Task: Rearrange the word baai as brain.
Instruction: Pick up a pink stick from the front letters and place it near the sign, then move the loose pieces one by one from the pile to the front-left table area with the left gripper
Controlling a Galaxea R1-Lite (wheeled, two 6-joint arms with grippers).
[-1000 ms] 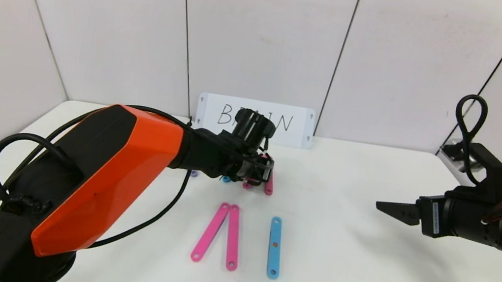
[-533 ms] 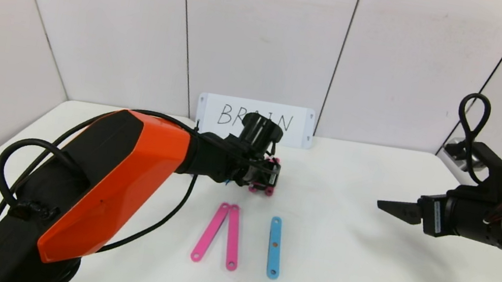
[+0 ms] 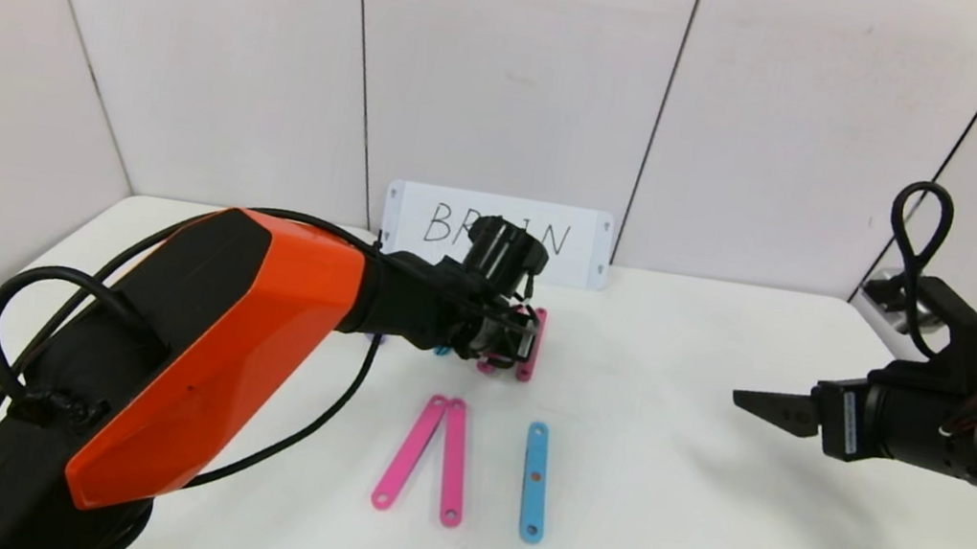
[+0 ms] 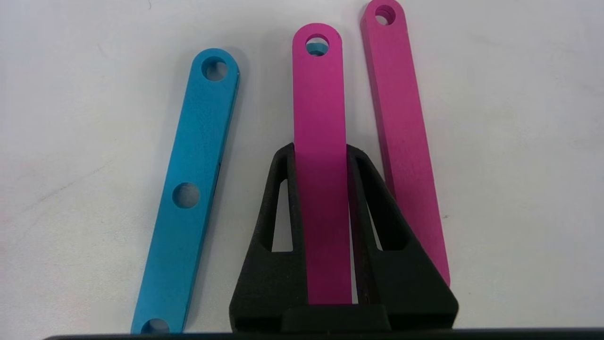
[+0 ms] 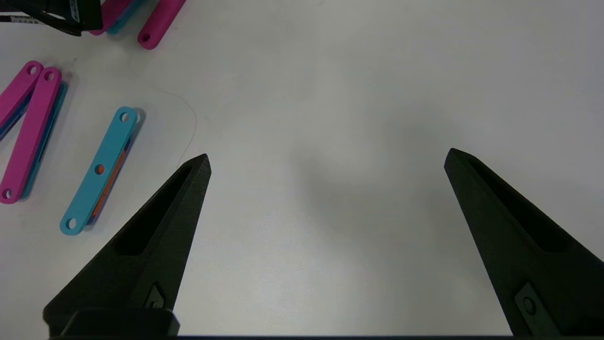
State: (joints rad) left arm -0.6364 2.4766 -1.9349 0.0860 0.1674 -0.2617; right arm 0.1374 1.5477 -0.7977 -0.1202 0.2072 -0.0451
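My left gripper (image 3: 512, 348) is at the back middle of the table, at a small pile of strips. In the left wrist view it (image 4: 320, 148) is shut on a pink strip (image 4: 317, 104), low over the table. Another pink strip (image 4: 405, 132) lies on one side of it and a blue strip (image 4: 188, 198) on the other. Nearer me, two pink strips (image 3: 426, 467) lie in a narrow V with a blue strip (image 3: 534, 482) to their right. No red curves show. My right gripper (image 3: 764, 410) hovers open and empty at the right (image 5: 328, 160).
A white card (image 3: 494, 234) with handwritten black letters leans on the back wall, partly hidden by my left wrist. The right wrist view shows the near blue strip (image 5: 99, 170) with an orange piece under it, and bare white table (image 5: 330, 94) below the right gripper.
My left gripper swung a little right with the pink strip, then came back slightly left. The pink strip beside it now lies a bit farther right. The right arm has not moved.
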